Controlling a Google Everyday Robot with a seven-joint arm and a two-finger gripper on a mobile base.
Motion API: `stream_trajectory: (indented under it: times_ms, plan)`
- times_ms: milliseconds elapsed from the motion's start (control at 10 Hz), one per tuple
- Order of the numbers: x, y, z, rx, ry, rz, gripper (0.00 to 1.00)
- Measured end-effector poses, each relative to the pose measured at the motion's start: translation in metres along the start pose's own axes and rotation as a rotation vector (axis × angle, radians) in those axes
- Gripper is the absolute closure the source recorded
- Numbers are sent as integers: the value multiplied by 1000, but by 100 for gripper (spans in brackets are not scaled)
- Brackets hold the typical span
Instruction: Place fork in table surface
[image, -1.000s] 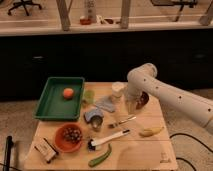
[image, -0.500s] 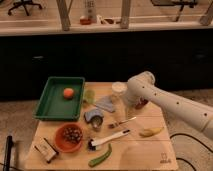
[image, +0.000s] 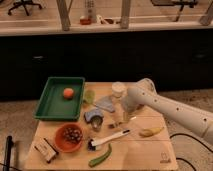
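The fork (image: 116, 123) is a short slim utensil lying flat on the light wooden table surface (image: 145, 152), near the middle. It lies between a grey cup and the banana (image: 151, 132). My white arm reaches in from the right and bends down over the table. My gripper (image: 128, 115) points downward, close above the table, just right of and behind the fork's end. I cannot tell whether it touches the fork.
A green tray (image: 52, 105) holding an orange (image: 68, 92) sits at back left. A red bowl of grapes (image: 70, 136), a snack box (image: 46, 149), a white-handled black-headed tool (image: 109, 138), a green pod (image: 100, 157), a grey cup (image: 94, 118) and a white cup (image: 118, 90) stand around.
My arm has swung left and lowered, bringing the gripper down from above the table's right side to just beside the fork. The objects have not moved.
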Motion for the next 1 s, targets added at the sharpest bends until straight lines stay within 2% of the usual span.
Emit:
stream_trajectory:
  times_ms: [800, 1000]
  plan:
    - [0, 14, 34, -26, -68, 29, 20]
    - [3, 17, 39, -34, -76, 39, 25]
